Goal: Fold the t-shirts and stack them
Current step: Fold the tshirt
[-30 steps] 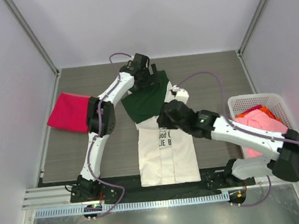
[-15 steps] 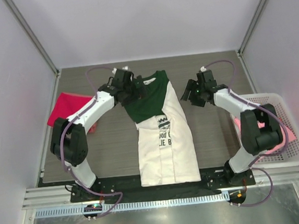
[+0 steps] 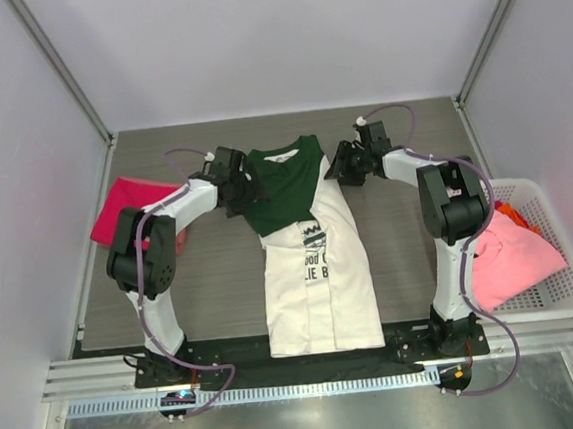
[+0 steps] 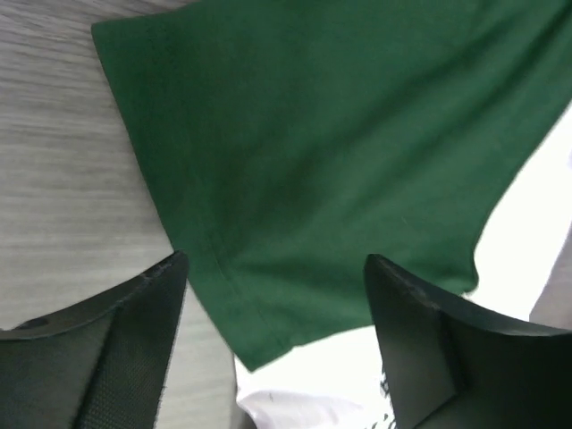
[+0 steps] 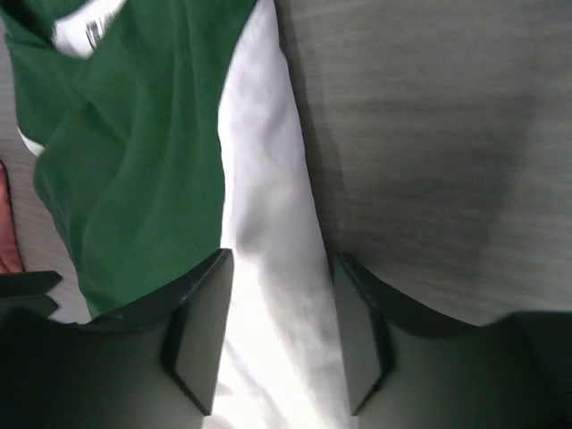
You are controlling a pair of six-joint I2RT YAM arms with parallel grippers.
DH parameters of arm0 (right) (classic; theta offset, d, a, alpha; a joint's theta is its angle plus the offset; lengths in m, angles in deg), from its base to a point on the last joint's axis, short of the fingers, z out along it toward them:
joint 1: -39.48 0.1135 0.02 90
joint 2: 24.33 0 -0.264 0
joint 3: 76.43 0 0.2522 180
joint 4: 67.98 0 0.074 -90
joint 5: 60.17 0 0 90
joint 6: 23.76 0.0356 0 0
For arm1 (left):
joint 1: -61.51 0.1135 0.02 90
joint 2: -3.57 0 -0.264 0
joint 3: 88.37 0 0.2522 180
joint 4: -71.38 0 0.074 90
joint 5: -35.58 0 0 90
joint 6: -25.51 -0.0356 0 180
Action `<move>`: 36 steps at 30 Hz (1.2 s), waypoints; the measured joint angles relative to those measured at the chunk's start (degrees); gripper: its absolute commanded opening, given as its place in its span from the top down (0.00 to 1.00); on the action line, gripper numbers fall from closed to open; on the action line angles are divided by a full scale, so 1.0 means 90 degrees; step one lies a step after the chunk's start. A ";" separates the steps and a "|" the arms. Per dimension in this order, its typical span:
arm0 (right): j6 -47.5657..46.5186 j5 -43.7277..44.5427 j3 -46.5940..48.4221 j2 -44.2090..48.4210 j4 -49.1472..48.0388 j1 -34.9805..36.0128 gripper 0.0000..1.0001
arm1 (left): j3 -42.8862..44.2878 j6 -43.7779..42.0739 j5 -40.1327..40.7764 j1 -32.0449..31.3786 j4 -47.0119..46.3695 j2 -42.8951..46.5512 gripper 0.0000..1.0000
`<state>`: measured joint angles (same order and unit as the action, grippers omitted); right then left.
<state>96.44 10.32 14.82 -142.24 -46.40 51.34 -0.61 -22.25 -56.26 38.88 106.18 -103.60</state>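
The cream-white t-shirt (image 3: 320, 272) with black print lies folded lengthwise in the middle of the table, and its dark green sleeve (image 3: 284, 183) is folded across the top. My left gripper (image 3: 241, 188) is open just above the sleeve's left hem (image 4: 313, 161), the jaws astride the hem corner and empty. My right gripper (image 3: 346, 164) is open at the shirt's upper right edge, its fingers (image 5: 201, 326) straddling the white cloth (image 5: 273, 268). The magenta-red shirt (image 3: 131, 213) lies folded at the left. The pink shirt (image 3: 511, 255) sits in the basket.
The white lattice basket (image 3: 530, 191) stands at the right edge and holds the pink shirt and an orange cloth (image 3: 512, 211). Grey wood-grain table (image 3: 221, 270) shows around the shirts. White walls enclose the back and sides.
The right arm drew back off the shirt's middle and swung to its upper right edge. The left gripper moved from the collar out to the left and down to the green sleeve's hem.
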 measured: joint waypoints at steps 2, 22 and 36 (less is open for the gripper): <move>-0.0012 -0.0029 0.0226 -0.0216 -0.0112 -0.0005 0.53 | 0.0015 0.0034 -0.0073 0.0068 -0.0112 -0.0223 0.28; 0.1044 -0.0240 0.1598 -0.1523 -0.1226 -0.0612 0.42 | 0.3145 0.0291 -0.0792 0.0578 -0.0529 -0.2691 0.03; 0.0478 0.0901 -0.2055 0.2416 -0.0248 -0.0493 0.00 | -0.0984 0.0415 -0.0712 0.0811 -0.0777 0.0903 0.00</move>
<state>100.74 18.43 -3.67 -120.49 -48.63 46.90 -9.46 -18.51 -62.67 46.18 99.19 -95.47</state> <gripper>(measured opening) 0.984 0.994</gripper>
